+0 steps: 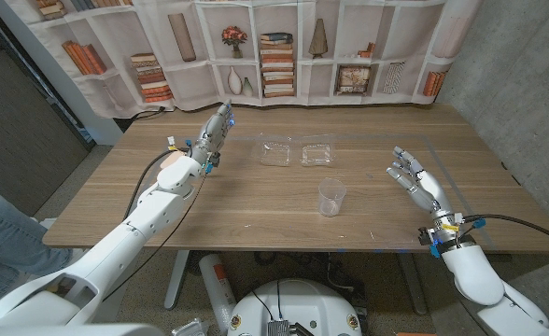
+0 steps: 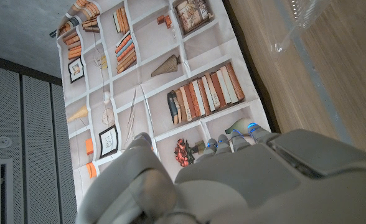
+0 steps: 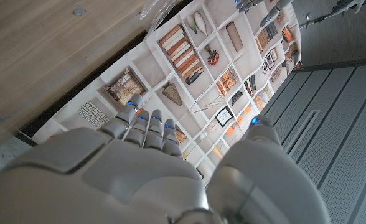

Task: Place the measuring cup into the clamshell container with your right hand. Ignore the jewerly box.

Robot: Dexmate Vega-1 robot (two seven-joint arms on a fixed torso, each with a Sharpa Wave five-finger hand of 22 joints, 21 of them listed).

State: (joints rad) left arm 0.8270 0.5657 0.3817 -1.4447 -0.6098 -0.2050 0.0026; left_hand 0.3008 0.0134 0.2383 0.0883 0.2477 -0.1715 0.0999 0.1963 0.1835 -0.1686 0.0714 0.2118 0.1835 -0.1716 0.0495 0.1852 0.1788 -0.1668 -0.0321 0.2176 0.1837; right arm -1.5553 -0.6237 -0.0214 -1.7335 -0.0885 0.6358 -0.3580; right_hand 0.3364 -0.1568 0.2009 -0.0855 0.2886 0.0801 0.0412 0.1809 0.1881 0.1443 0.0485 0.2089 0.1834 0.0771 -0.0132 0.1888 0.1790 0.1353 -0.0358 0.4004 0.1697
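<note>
Near the counter's middle, the clear measuring cup [image 1: 331,197] stands upright, just front of the open clamshell container [image 1: 298,152], while the right hand [image 1: 415,180], fingers spread and empty, waits toward the right edge, nearer than the raised, empty left hand [image 1: 214,133].

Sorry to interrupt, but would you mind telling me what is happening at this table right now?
Nothing is being handled yet. The clear measuring cup stands upright on the wooden table, nearer the robot than the open clamshell container. The right hand hovers open to the cup's right; the left hand is raised left of the container, holding nothing.
</note>
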